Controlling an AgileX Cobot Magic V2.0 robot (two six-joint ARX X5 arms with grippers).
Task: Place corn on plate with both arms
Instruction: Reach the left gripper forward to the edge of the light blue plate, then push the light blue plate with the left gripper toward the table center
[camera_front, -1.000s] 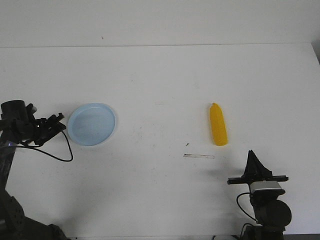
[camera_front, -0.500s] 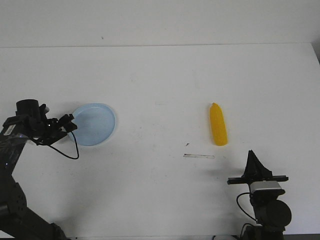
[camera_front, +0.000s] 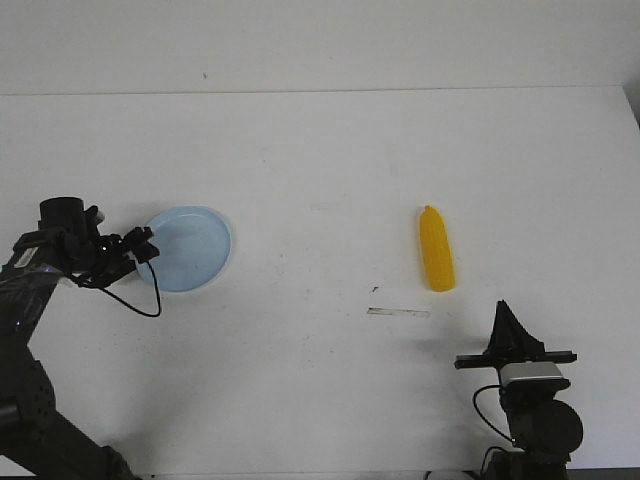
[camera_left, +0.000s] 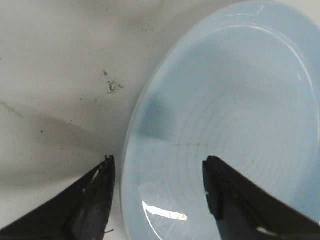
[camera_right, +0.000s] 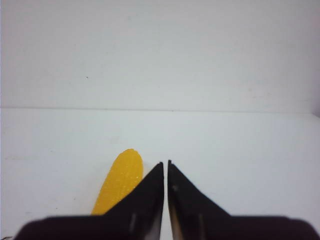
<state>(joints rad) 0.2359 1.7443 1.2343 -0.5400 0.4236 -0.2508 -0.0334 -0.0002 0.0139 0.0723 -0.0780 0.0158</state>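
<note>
Front view shows the white table with the pale blue plate lying at about nine o'clock from the table's centre and the yellow corn at about three o'clock, the two well apart. The corn lies flat, its tapered tip pointing toward twelve o'clock. A thin pale strip lies at about seven o'clock from the corn, near it.

The left gripper sits at the plate's nine o'clock edge. From the left wrist view its two dark fingers are spread apart, one outside the rim and one over the plate's inner surface, so the rim lies between them; I cannot tell whether either finger touches it.

The right gripper stands at about five o'clock from the corn, clear of it. In the right wrist view its fingers are pressed nearly together with only a slit between, holding nothing, and the corn lies just beyond them.
</note>
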